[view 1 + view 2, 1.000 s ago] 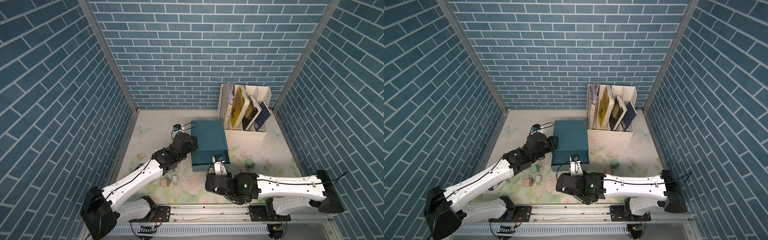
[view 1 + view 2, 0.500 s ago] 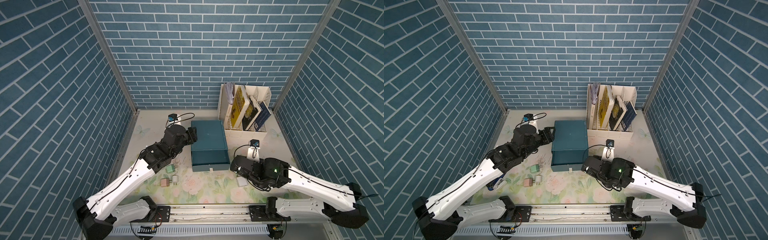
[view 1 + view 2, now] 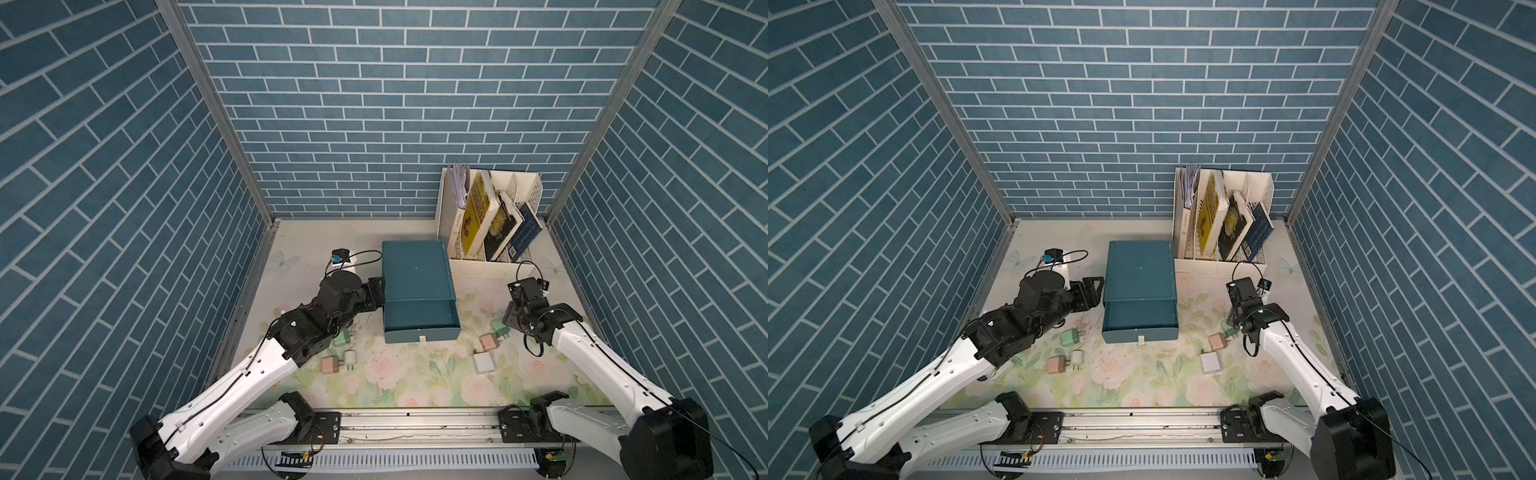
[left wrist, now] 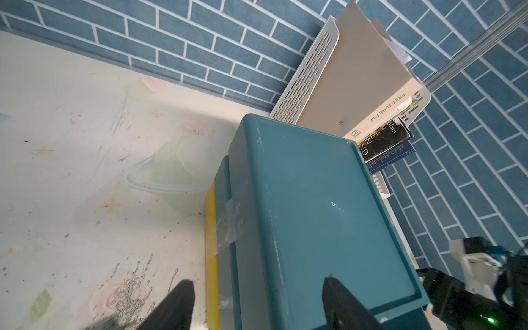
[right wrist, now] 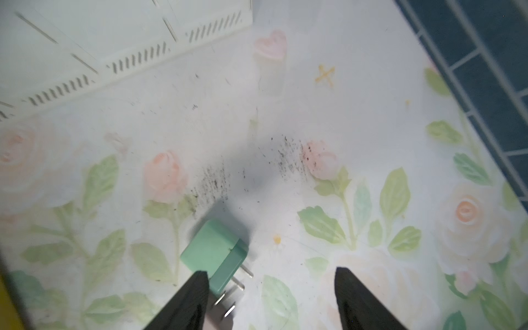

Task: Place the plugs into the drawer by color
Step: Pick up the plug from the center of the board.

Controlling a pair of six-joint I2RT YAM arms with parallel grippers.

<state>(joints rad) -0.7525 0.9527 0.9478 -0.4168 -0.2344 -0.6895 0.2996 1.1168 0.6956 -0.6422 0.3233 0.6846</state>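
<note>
Clock is read in the top views, 12 = back wall.

- **At 6:** the metal base rail is nearest, and both arm bases sit on it.
- **Floor:** the floral mat covers it. It has pale roses and green leaves, with dark scuffs left of the chest and under the right wrist.
- **Plugs:** all six lie on the mat.
  - At 8 of the chest, the left pink plug is just beside the left white plug. The left green plug is a bit farther back.
  - At 4 of the chest, the right white plug is nearest, then the right pink plug, then the right green plug.
- **Right gripper**: it hangs over the right green plug with its fingers spread wide and grips nothing. The plug lies on its side, part hidden behind one finger. I can't tell if they touch.
- **Teal drawer chest**: it sits mid-mat. One white tab shows low on the front. From above I can't tell whether any drawer is out.
- **Chest's left base, in the left wrist view:** a yellow strip and clear tape show there.
- **Left gripper**: it is at 9 of the chest, just beside the chest's left wall. Its fingers are wide apart and it holds nothing.
- **At 1 of the chest:** the white slatted book rack stands against the back wall, with books leaning in it.
- **Room:** blue brick-print walls close three sides, with metal corner posts.
</note>
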